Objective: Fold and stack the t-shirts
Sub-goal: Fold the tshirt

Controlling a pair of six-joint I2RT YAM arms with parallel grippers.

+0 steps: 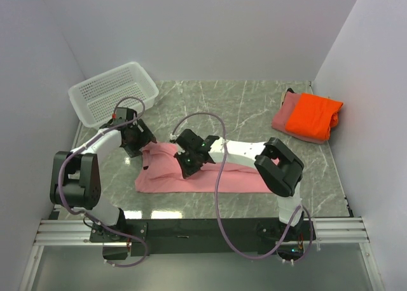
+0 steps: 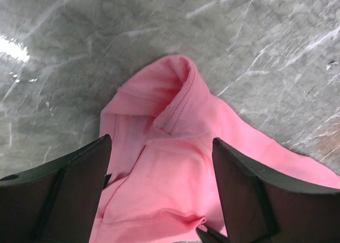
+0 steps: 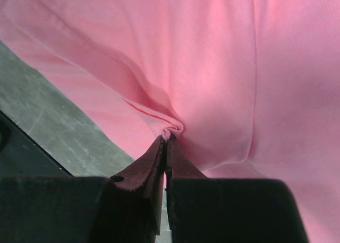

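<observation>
The light pink t-shirt (image 1: 210, 176) lies partly folded on the marble table near the front. My left gripper (image 1: 141, 142) is open over its upper left corner, fingers either side of a sleeve (image 2: 170, 163) without holding it. My right gripper (image 1: 189, 165) is shut on a pinched fold of the pink shirt (image 3: 169, 130) near its front edge, left of the middle. The bright orange t-shirt (image 1: 313, 115) lies folded on top of the dusty rose t-shirt (image 1: 284, 119) at the back right.
A white perforated basket (image 1: 113, 93) stands at the back left. White walls close the table on three sides. Bare marble (image 1: 222, 103) lies between basket and stack.
</observation>
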